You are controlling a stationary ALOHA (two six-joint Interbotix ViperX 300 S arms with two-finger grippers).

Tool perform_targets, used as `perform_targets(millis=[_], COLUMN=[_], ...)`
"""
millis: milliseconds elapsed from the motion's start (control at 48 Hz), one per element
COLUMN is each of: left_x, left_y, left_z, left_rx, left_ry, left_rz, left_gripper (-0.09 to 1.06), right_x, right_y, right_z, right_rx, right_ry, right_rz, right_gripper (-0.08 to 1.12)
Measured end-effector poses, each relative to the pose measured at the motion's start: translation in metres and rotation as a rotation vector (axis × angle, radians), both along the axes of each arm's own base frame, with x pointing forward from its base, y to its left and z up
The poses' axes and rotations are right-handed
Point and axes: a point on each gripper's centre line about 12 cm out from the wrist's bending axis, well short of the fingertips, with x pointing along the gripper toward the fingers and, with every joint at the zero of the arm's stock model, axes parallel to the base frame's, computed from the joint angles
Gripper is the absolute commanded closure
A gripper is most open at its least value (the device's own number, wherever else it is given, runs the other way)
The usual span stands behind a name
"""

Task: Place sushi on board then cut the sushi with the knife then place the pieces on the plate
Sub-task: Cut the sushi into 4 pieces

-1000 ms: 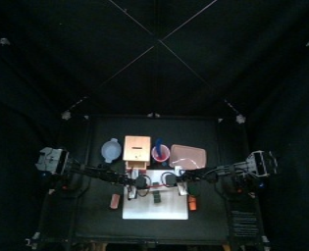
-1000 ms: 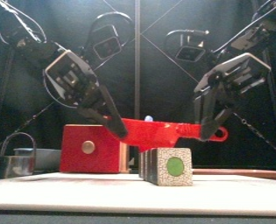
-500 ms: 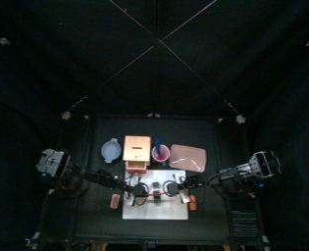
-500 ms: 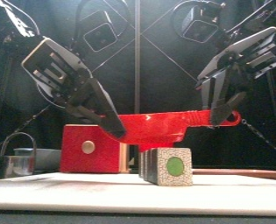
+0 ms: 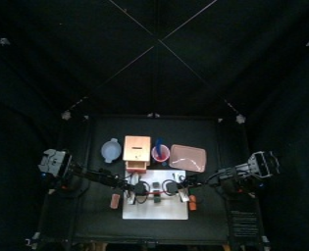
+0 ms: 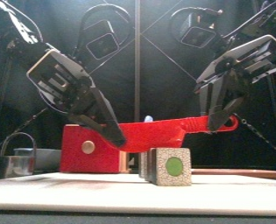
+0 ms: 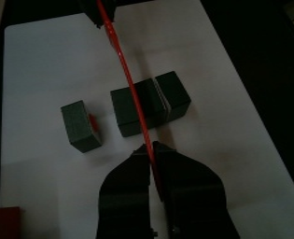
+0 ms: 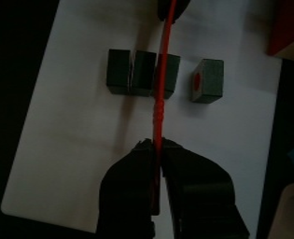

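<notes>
Cutting is judged to be partly done. The first step is finished: the sushi (image 7: 150, 100) is laid on the white board (image 7: 243, 56), near its middle. One piece (image 7: 80, 125) is seen standing apart from the rest of the roll, just beside it with a narrow gap, so at least one cut is taken to have been made. The rest is made up of dark green blocks, only two of them still joined together. Three can be counted in the right wrist view, so one more cut is thought to be left.

The red knife (image 6: 164, 133) is held level across the roll and is carried at both ends. The left claw (image 6: 109, 133) is closed tight on the blade's tip, and the right claw (image 6: 213, 121) is closed tight on the handle end. In both wrist views the blade is seen lined up over the uncut part. From the front, the blade's lower edge is seen close above the top of the roll; whether it is touching cannot be told.

The pink plate (image 5: 187, 155) is set behind the board, toward the right, near the wooden box (image 5: 137, 149). No piece is seen on it, so the last step is judged not to have been begun. The pieces are to be carried there once the cutting is finished.
</notes>
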Motion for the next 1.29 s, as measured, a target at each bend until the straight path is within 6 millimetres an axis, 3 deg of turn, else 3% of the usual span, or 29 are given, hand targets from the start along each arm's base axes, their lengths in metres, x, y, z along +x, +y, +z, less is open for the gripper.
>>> perform_targets(millis=[250,583,1167,1292], left_x=[0.000,0.005,0.007,0.008], left_y=[-0.002,-0.008,0.003,0.003], left_z=[-0.001,-0.028,-0.029,-0.021], left_rx=[0.001,0.010,0.011,0.008], left_ry=[0.003,0.064,0.068,0.047], left_rz=[-0.005,-0.018,0.010,0.010], left_gripper=[0.64,0.64,0.64,0.64], right_x=[0.001,0.006,0.010,0.010], right_y=[0.004,0.010,0.001,0.002], right_z=[-0.013,-0.047,-0.045,-0.037], right_rx=[0.029,0.049,0.004,0.009], right_ry=[0.042,0.123,0.104,0.097], right_rz=[-0.018,-0.042,-0.026,-0.019], right_gripper=[0.88,0.88,0.88,0.88])
